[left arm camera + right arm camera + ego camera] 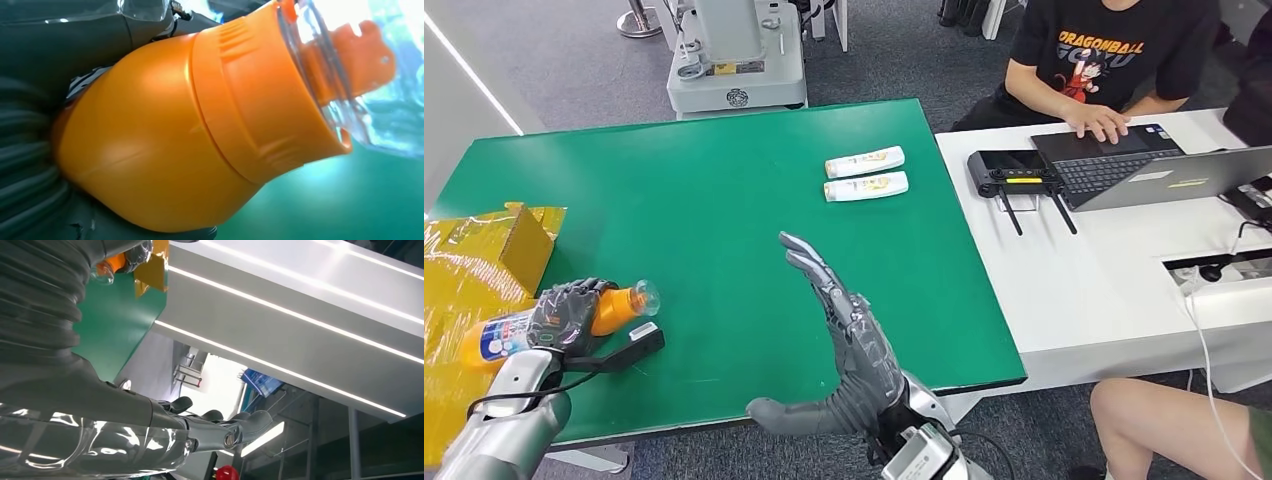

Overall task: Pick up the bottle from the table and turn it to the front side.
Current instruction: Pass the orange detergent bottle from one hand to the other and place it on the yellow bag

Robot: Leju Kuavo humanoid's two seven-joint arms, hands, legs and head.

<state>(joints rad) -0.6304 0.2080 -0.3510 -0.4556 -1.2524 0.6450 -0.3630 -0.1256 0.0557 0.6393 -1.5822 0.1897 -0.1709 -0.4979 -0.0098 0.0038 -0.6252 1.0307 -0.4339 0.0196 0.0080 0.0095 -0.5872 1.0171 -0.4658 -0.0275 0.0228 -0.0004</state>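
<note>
Bottle [574, 318] gripped around the middle by the left robot hand [564, 315], held lying sideways just above the green tabletop [694, 190] at about eight o'clock, clear cap [646, 296] pointing toward three o'clock. Right robot hand [849, 345] empty, fingers stretched flat and apart, raised edge-on over the near side of the tabletop at about six o'clock.

Probably light and stiff: smooth glossy orange plastic, likely slippery, so best grasped around the straight labelled body rather than the tapering shoulder or the thin clear cap, which looks easy to crack or pop off. Orange body [150, 165] with a ribbed orange collar and a transparent dome over an orange nozzle; white-and-blue label toward the base.

Further out: yellow-taped cardboard box [464, 270] at nine o'clock, two white tubes [865, 173] side by side at one o'clock.
</note>
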